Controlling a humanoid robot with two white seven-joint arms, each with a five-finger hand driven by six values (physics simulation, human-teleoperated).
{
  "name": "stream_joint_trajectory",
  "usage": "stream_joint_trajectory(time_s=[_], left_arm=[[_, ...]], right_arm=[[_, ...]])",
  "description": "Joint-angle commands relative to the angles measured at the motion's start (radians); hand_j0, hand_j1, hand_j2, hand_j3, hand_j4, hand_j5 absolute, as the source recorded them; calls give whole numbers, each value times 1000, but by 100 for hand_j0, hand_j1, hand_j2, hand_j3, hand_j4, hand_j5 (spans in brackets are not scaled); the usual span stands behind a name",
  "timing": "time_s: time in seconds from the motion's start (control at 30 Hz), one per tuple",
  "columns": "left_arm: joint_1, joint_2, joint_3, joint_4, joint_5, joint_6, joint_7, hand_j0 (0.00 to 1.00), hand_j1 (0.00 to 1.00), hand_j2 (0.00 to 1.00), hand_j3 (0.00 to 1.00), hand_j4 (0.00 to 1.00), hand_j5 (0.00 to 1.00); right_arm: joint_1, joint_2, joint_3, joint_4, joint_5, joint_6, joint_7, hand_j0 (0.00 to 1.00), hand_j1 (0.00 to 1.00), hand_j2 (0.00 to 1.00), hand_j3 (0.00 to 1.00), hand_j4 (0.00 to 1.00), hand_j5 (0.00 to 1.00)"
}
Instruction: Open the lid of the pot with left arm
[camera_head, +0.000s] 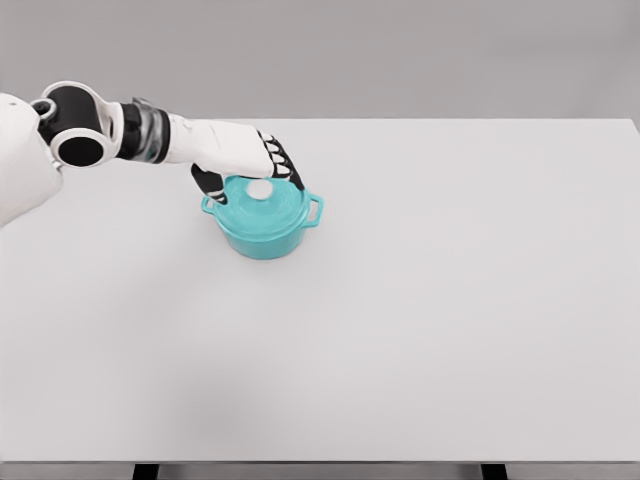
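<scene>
So: teal pot (264, 225) sat upper left of frame centre on the white table (450, 320), upright, lid (266, 203) seated flat on the rim. White round knob (259, 189) showed at the lid's middle. Small side handle (315, 210) stuck out on the pot's right; the opposite handle showed just beside the thumb. Left hand (240, 155) came in from the upper left, arm (95, 135) stretched nearly level across the frame. Hand was over the lid's back-left edge, fingers (282, 160) curled down toward the knob, thumb (208, 182) dropped at the pot's left side. Couldn't tell if the fingers actually gripped the knob or only hung over it.
</scene>
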Motion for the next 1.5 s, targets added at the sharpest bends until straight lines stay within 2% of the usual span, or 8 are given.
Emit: stream_joint_trajectory(time_s=[0.0,0.2,0.43,0.7,1.0,1.17,1.37,1.47], left_arm=[[0,-11,-5,34,1,2,1,93,93,93,93,93,93],[2,-25,-10,54,0,2,1,93,93,93,93,93,93],[2,-23,-10,54,0,2,1,80,80,80,80,80,80],[5,-25,-13,54,0,2,0,79,79,79,79,79,79],[6,-31,-13,54,0,2,-3,72,72,72,72,72,72],[6,-32,-13,52,0,2,-18,60,60,60,60,60,60],[5,-28,-10,51,0,2,-20,38,38,38,38,38,38],[2,-14,-8,49,1,2,-20,35,35,35,35,35,35]], right_arm=[[0,0,0,0,0,-1,0,100,100,100,100,100,100],[-2,0,0,0,0,0,0,100,100,100,100,100,100],[-2,0,0,0,0,0,0,100,100,100,100,100,100],[0,0,0,0,0,-1,-1,100,100,100,100,100,100],[0,0,0,0,0,0,0,100,100,100,100,100,100],[0,0,0,0,0,0,0,100,100,100,100,100,100],[0,0,0,0,0,-1,0,100,100,100,100,100,100],[0,0,0,0,0,0,0,100,100,100,100,100,100]])
